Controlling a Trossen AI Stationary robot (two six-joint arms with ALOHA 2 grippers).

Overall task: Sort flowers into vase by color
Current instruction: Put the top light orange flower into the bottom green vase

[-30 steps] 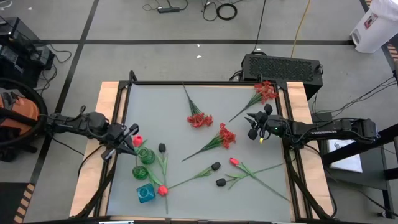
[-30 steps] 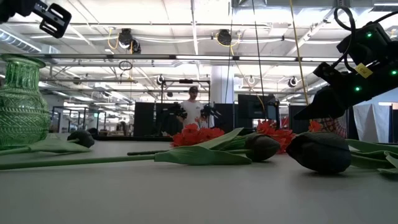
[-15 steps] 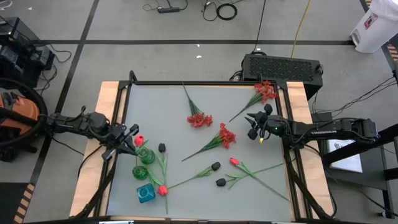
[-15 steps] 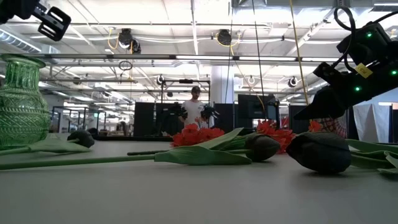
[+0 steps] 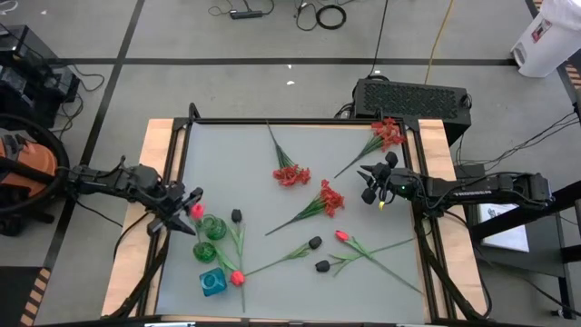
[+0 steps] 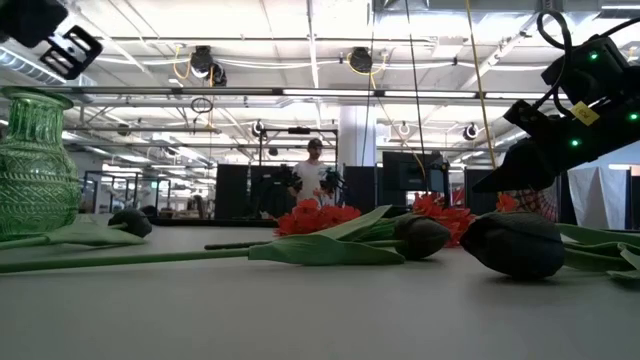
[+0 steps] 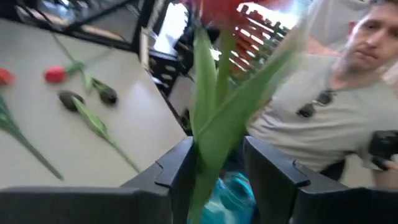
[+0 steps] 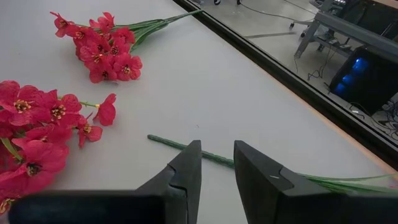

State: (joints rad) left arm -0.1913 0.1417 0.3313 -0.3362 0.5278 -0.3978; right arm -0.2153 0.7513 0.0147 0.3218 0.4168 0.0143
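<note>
Left gripper [image 5: 186, 207]: at the table's [image 5: 236, 154] left front, just beside the nearer green vase [image 5: 215, 227]; jaws parted, a tulip [image 5: 197, 211] stem loose between them, with a gap on one side in the wrist view.
Right gripper [image 5: 370, 184]: waits near the right edge, jaws a little apart, nothing between them, above a bare stem [image 8: 186, 148].
Risk, miss: tulip head sits beside the vase rim rather than squarely over the mouth; released here, stem likely stays in the vase, leaning.
Risk, tip: gripper close to light glass; a sideways pull-out could knock the vase into the second green vase [image 5: 203, 251] just beside it.
Risk, snag: broad leaf could catch on a finger and lift the tulip back out.
Risk, colour: three vases stand close together, so the wrong mouth is easy to hit.
Green vases: a red tulip stands in the nearer one (glass hides the bottom).
Blue vase [image 5: 211, 282]: at the front edge; looks empty; a red bud [image 5: 238, 278] lies just beside it, outside.
Unsorted: three red sprays [image 5: 290, 174], black buds [image 5: 314, 242] and another red bud [image 5: 341, 235] lie on the table.
</note>
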